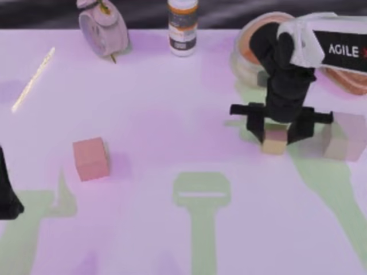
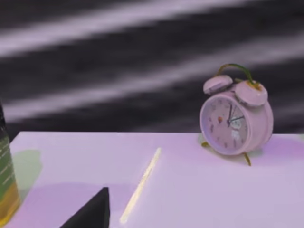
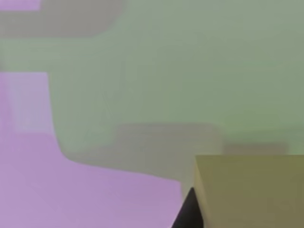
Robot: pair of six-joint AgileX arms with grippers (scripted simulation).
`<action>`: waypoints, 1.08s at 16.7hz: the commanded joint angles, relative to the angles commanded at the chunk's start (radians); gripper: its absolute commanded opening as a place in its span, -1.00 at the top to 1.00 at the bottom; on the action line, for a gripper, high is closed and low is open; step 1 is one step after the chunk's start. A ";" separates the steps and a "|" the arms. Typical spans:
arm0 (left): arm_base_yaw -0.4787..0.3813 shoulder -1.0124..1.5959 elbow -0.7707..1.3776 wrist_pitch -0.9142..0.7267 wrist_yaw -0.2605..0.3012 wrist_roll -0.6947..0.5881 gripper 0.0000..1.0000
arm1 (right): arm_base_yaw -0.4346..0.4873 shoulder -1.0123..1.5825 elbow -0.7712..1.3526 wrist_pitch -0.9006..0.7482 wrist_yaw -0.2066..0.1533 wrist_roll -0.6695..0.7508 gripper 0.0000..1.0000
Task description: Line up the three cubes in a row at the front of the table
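Straddling the yellow cube (image 1: 274,140), right gripper (image 1: 277,133) fingers either side, spread; white cube (image 1: 344,136) just beside; red cube (image 1: 90,158) well apart. Left gripper (image 1: 7,197) parked, finger state unclear.

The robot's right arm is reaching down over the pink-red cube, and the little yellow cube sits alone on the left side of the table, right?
Swapped. In the top view, the right end effector is down around the small tan-yellow cube on the table's right side. The pink-red cube sits alone on the left.

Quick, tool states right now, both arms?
Left tool: parked at the table's left edge, cannot be told.
Right tool: fingers around the tan-yellow cube, grip cannot be told.
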 joint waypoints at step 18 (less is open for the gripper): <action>0.000 0.000 0.000 0.000 0.000 0.000 -1.00 | 0.166 -0.289 -0.175 -0.118 0.002 0.102 1.00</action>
